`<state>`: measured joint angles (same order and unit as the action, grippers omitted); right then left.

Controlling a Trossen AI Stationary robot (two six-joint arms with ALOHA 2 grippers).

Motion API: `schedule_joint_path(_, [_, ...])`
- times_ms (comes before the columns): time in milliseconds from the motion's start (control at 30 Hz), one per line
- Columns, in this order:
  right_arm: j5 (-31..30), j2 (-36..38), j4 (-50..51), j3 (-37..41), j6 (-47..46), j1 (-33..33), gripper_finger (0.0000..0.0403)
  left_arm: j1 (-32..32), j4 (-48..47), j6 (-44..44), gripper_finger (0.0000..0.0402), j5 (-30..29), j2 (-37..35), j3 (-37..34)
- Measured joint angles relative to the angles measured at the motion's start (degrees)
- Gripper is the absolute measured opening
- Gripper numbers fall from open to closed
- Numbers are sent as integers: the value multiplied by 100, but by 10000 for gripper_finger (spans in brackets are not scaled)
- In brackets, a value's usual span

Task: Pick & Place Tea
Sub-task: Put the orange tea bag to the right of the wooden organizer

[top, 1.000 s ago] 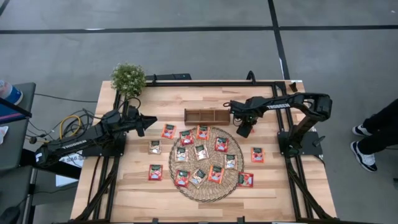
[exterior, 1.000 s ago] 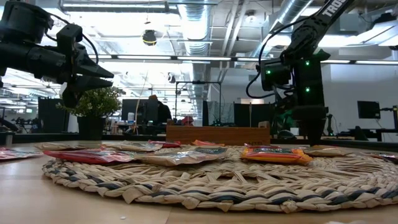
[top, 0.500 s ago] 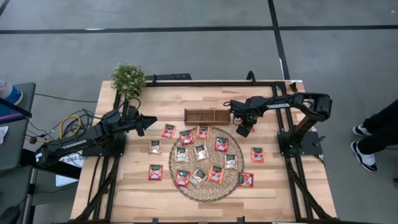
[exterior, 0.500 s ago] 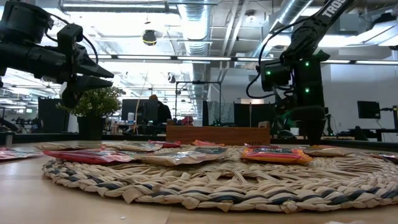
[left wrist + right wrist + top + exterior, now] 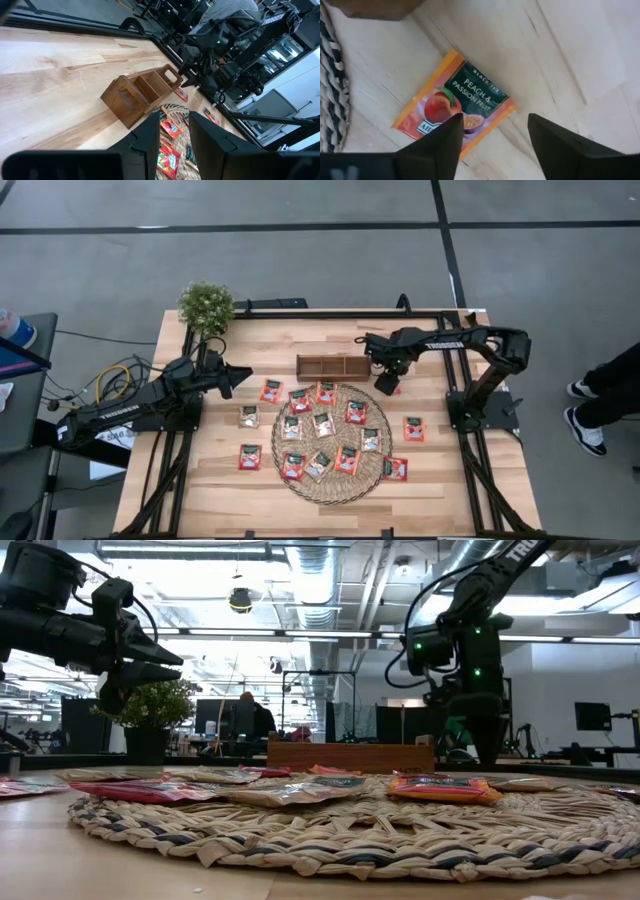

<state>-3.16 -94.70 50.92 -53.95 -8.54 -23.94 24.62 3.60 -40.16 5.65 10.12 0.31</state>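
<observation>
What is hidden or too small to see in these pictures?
High view: the right gripper covers most of the tea bag below it; the print on all tea bags is too small.
Low view: the front wall of the tray hides its compartments.
Right wrist view: the fingers cover one corner of that tea bag.

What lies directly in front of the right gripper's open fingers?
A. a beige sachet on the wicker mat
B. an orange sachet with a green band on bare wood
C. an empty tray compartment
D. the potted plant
B: the right wrist view shows the right gripper open over an orange, green-banded sachet lying on the bare wooden table, beside the wicker mat.
</observation>
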Motion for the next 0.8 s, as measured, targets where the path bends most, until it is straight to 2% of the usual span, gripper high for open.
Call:
schedule_joint_path(367, [-19, -33, -301, 0, 164, -241, 225, 0, -1, 0, 95, 0, -1, -1])
schedule_joint_path(800, [28, 0, -760, 602, 149, -236, 226, 0, -2, 0, 95, 109, 0, 1])
